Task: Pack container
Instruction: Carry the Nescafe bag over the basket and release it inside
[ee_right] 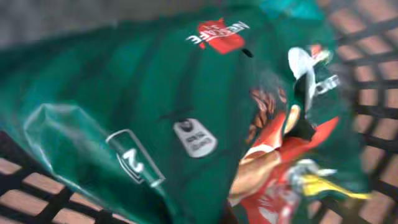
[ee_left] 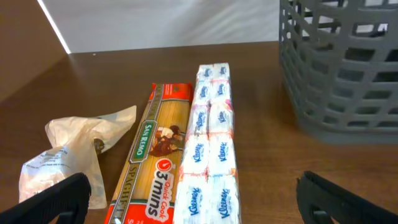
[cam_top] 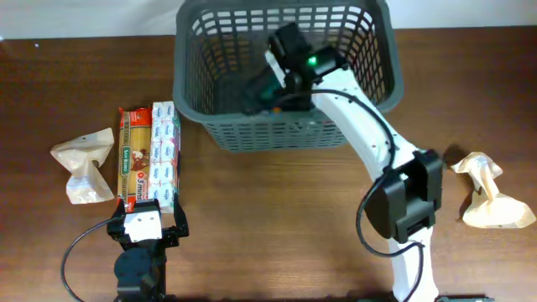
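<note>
The container, a dark grey slotted basket [cam_top: 277, 134], stands at the back middle of the table; it also shows in the left wrist view [ee_left: 342, 81] and the right wrist view [ee_right: 25, 186]. My right gripper [cam_top: 273, 84] reaches down inside it, shut on a green packet [cam_top: 260, 91] that fills the right wrist view [ee_right: 155, 93]; its fingers are hidden there. My left gripper [cam_top: 147, 222] is open and empty near the table's front edge, just short of a spaghetti packet [cam_top: 132, 155] and a tissue pack [cam_top: 165, 155].
The spaghetti [ee_left: 155, 155] and the tissues [ee_left: 208, 149] lie side by side left of the basket. One crumpled beige bag [cam_top: 84, 164] lies at the far left, also in the left wrist view [ee_left: 68, 149]. Another [cam_top: 491, 193] lies at the far right.
</note>
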You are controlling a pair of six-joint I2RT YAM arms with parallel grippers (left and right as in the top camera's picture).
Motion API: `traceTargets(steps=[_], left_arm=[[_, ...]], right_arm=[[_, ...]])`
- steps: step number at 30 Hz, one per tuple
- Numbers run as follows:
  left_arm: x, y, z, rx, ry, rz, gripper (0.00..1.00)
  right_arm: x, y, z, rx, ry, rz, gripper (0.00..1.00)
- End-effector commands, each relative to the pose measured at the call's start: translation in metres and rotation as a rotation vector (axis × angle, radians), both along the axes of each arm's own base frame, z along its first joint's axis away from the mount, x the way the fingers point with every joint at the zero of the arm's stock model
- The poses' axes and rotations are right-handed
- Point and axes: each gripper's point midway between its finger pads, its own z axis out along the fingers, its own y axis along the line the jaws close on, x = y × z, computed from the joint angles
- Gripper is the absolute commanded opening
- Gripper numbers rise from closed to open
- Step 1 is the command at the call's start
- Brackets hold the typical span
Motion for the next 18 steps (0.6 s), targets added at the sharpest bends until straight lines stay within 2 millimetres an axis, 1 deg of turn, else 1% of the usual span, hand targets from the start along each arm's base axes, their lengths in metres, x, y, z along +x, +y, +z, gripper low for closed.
traceTargets(steps=[1, 2, 3, 4, 5, 6, 7, 9, 10, 11, 13, 14, 15, 16, 17, 18], left_arm=[[0.000, 0.001, -0.001, -0.004, -0.002, 0.007, 0.99], [0.000, 0.001, -0.001, -0.004, -0.002, 0.007, 0.99], [0.000, 0.001, -0.001, -0.004, -0.002, 0.007, 0.99], [0.000, 0.001, -0.001, -0.004, -0.002, 0.007, 0.99], [0.000, 0.001, -0.001, -0.004, -0.002, 0.007, 0.99], [0.000, 0.001, -0.001, -0.004, -0.002, 0.007, 0.99], [0.000, 0.001, -0.001, -0.004, -0.002, 0.007, 0.99], [0.000, 0.001, -0.001, -0.004, -0.002, 0.007, 0.99], [0.000, 0.001, -0.001, -0.004, -0.002, 0.007, 0.99], [0.000, 0.001, -0.001, -0.004, -0.002, 0.007, 0.99], [0.000, 0.001, -0.001, -0.004, -0.001, 0.007, 0.99], [0.000, 0.001, -0.001, -0.004, -0.002, 0.007, 0.99], [0.000, 0.001, -0.001, -0.004, -0.002, 0.007, 0.99], [0.000, 0.001, -0.001, -0.004, -0.002, 0.007, 0.99], [0.000, 0.001, -0.001, -0.004, -0.002, 0.007, 0.99], [0.000, 0.001, -0.001, -0.004, -0.002, 0.007, 0.99]], right_arm=[[0.006, 0.001, 0.023, 0.025, -0.068, -0.017, 0.03], [0.006, 0.002, 0.024, 0.026, -0.071, -0.017, 0.04], [0.006, 0.001, 0.025, 0.027, -0.074, -0.018, 0.09], [0.007, 0.000, 0.028, 0.019, -0.084, -0.022, 0.51], [0.008, -0.004, 0.033, 0.006, -0.101, -0.031, 0.76], [0.009, -0.009, 0.043, -0.011, -0.125, -0.043, 0.92], [0.012, -0.020, 0.075, -0.040, -0.200, -0.072, 1.00], [0.015, -0.036, 0.128, -0.067, -0.322, -0.118, 0.99], [0.013, -0.045, 0.164, -0.072, -0.403, -0.142, 0.99], [0.009, -0.050, 0.190, -0.064, -0.455, -0.148, 0.99], [-0.006, -0.065, 0.255, -0.007, -0.585, -0.184, 0.99], [-0.016, -0.074, 0.281, 0.020, -0.636, -0.194, 0.99], [-0.026, -0.084, 0.304, 0.038, -0.682, -0.205, 0.99], [-0.038, -0.100, 0.327, 0.049, -0.728, -0.223, 0.99], [-0.048, -0.116, 0.341, 0.052, -0.760, -0.254, 0.99], [-0.058, -0.138, 0.354, 0.043, -0.790, -0.300, 0.99]])
